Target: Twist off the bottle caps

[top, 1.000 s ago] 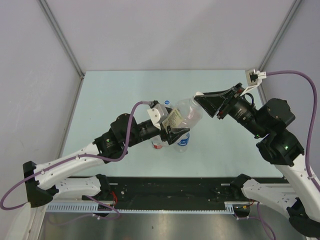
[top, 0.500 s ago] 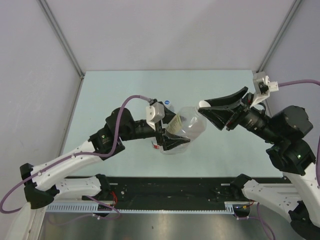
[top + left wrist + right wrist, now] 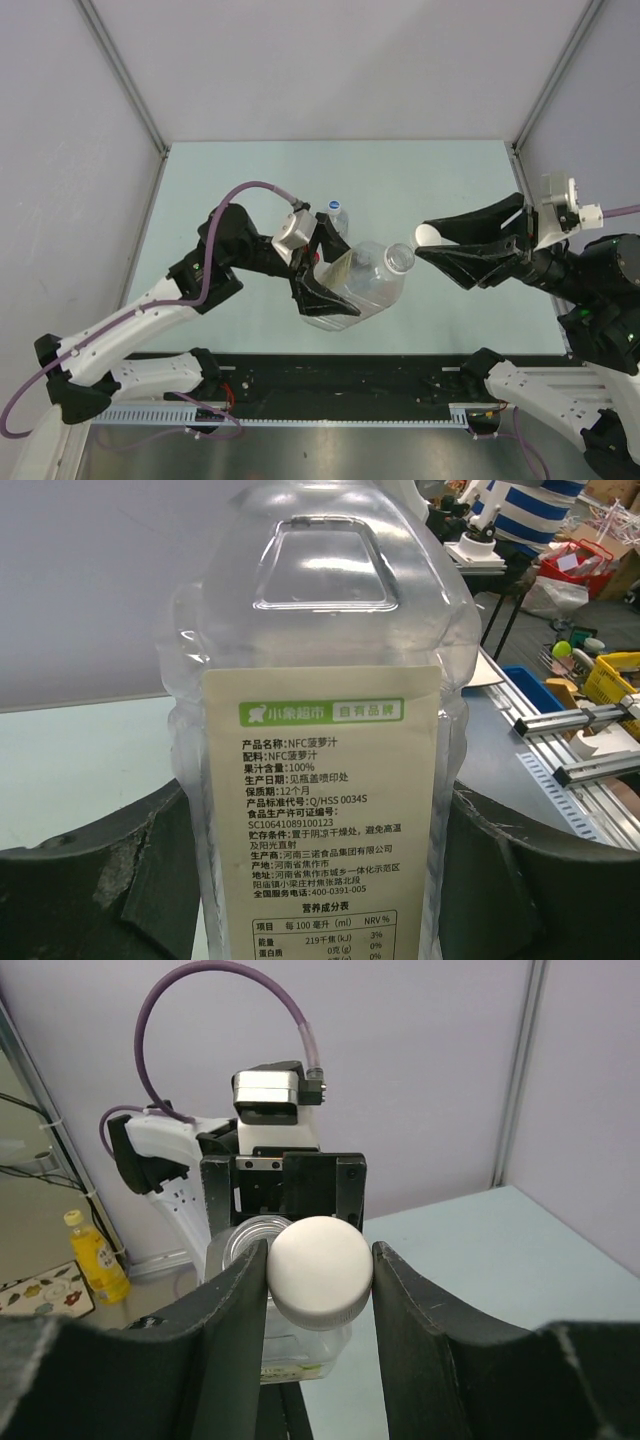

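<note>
Right tool (image 3: 320, 1265) has withdrawn; its wrist view shows white cap (image 3: 321, 1275) clamped.

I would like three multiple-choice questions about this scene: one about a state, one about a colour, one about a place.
1. The big bottle has a mouth that is: A capped; B open; C taped.
2. The small bottle behind it has a cap that is: A red; B white; C blue.
3. The white cap is: A on the big bottle; B on the small bottle; C in the right gripper.
Answers: 1 B, its rim is bare; 2 C, its top shows blue; 3 C, the fingers clamp it.
</note>
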Robot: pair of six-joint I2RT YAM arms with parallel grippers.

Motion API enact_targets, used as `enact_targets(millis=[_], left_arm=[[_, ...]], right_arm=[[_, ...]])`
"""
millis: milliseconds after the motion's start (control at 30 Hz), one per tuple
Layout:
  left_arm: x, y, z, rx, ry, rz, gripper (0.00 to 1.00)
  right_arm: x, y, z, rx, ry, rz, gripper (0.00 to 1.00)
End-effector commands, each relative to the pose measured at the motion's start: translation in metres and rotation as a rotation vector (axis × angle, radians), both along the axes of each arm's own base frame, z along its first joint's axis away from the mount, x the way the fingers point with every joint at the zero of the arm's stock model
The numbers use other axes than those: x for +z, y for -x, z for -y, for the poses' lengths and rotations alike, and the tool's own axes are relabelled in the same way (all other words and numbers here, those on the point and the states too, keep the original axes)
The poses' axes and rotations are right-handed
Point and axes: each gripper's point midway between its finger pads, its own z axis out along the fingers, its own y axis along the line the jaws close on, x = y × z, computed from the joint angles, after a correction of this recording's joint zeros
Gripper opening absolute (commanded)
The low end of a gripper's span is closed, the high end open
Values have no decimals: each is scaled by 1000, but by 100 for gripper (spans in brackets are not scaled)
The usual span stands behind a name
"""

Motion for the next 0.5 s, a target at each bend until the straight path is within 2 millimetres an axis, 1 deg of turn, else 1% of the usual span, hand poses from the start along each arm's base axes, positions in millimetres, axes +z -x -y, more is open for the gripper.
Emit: enact_targets(millis=[0, 33, 67, 100, 133, 167, 200, 233, 267, 300, 333, 367, 400, 433, 467], left_arm=[[19, 9, -12, -27, 51, 52, 0], [19, 6, -12, -4, 50, 51, 0], [16, 4, -14, 17, 44, 50, 0], [15, 0, -14, 40, 43, 58, 0], [16, -2, -16, 63, 48, 64, 0], [17, -9, -18, 123, 59, 67, 0], [20, -13, -20, 155, 71, 82, 0], [16, -17, -23, 189, 57, 72, 0], [15, -27, -24, 254, 59, 71, 0], [20, -30, -30, 294, 78, 78, 0], [21, -34, -32, 327, 81, 80, 0], [21, -38, -35, 356, 84, 80, 0], [25, -46, -40, 420, 95, 78, 0], [24, -49, -42, 447, 94, 78, 0], [24, -55, -45, 483, 93, 75, 0]], right_arm=[[28, -4, 18, -104, -60, 59, 0], [32, -6, 23, -135, -78, 58, 0], [32, -12, 27, -176, -85, 48, 0], [35, -32, 42, -314, -130, 1, 0], [36, -44, 52, -400, -155, -26, 0], [29, -57, 62, -487, -155, -66, 0], [23, -80, 84, -657, -184, -124, 0], [16, -90, 94, -735, -183, -152, 0], [1, -108, 110, -871, -170, -205, 0], [-16, -121, 113, -938, -139, -237, 0], [-27, -129, 116, -990, -122, -261, 0], [-43, -142, 124, -1082, -102, -291, 0], [-55, -150, 125, -1120, -85, -310, 0], [-78, -161, 124, -1166, -41, -340, 0], [-90, -170, 127, -1223, -24, -356, 0]])
